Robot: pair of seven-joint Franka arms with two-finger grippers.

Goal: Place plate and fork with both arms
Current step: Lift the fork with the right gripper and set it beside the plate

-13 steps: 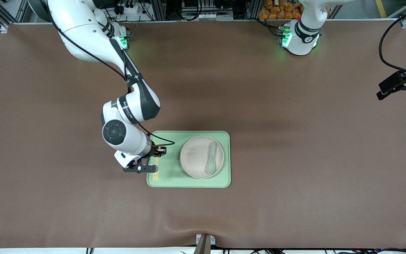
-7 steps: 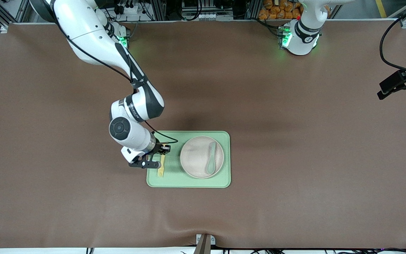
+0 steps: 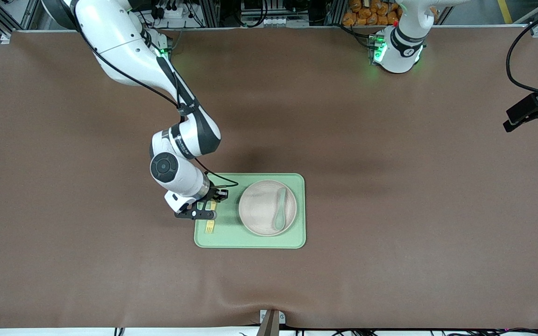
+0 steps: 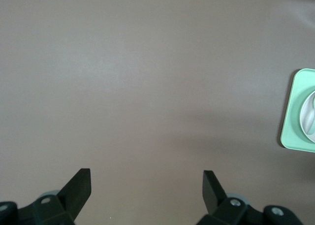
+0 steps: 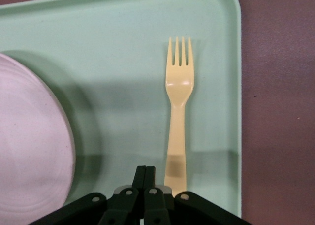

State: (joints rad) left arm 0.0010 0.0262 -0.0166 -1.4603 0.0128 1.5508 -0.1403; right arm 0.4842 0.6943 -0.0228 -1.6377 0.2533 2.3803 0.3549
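A pale-yellow fork (image 5: 179, 107) lies flat on the light-green tray (image 3: 250, 240), at the tray's end toward the right arm, beside the beige-pink plate (image 3: 262, 210), which carries a grey-green spoon (image 3: 280, 210). The right gripper (image 5: 145, 178) hangs over the fork's handle end with its jaws closed together and nothing between them; the fork is free on the tray. The left gripper (image 4: 146, 183) waits with jaws spread wide over bare brown desk (image 3: 390, 186), toward the left arm's end, well apart from the tray.
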